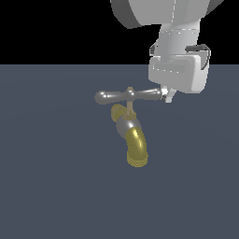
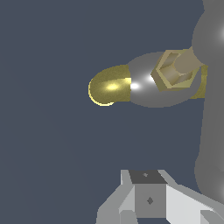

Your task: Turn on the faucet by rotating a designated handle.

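The faucet (image 1: 127, 122) stands at the middle of the exterior view, its curved brass spout (image 1: 137, 147) pointing down toward the viewer below a silver-grey joint. Across its top lies the handle (image 1: 112, 96), a slim silver bar with bulbous ends and a small brass hub. My gripper (image 1: 167, 96) hangs at the bar's end on the exterior view's right, fingertips right against it. The fingers look pressed together with nothing between them. In the wrist view the spout (image 2: 109, 85), the brass nut (image 2: 173, 71) and the grey handle (image 2: 212, 113) show beyond my gripper (image 2: 146, 183).
A flat dark blue-grey floor (image 1: 51, 186) surrounds the faucet on all sides. The arm's white wrist body (image 1: 179, 70) rises above the handle's end on the exterior view's right. Nothing else stands in the scene.
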Controlling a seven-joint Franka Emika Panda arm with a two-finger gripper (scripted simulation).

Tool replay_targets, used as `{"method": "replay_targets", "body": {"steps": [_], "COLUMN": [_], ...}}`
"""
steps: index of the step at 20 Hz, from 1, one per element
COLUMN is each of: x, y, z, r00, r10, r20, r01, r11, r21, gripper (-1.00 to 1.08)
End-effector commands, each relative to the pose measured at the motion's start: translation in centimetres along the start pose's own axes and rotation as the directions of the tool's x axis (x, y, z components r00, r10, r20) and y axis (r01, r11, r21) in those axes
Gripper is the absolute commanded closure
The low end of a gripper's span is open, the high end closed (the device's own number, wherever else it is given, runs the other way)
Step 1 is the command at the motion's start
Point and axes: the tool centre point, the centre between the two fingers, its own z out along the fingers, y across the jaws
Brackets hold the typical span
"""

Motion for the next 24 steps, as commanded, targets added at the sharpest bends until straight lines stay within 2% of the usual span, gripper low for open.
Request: {"method": "replay_targets", "body": {"steps": [1,24], "x": [0.0,-0.9], "y": [0.6,7.1], "z": [0.0,0.0], "r00": [1.0,1.0], "r10": [-0.001,-0.001], "r20": [0.0,0.0], "r01": [0.001,0.001], "r11": [1.0,1.0], "r21": [0.0,0.0], "gripper": [1.08,1.08]}}
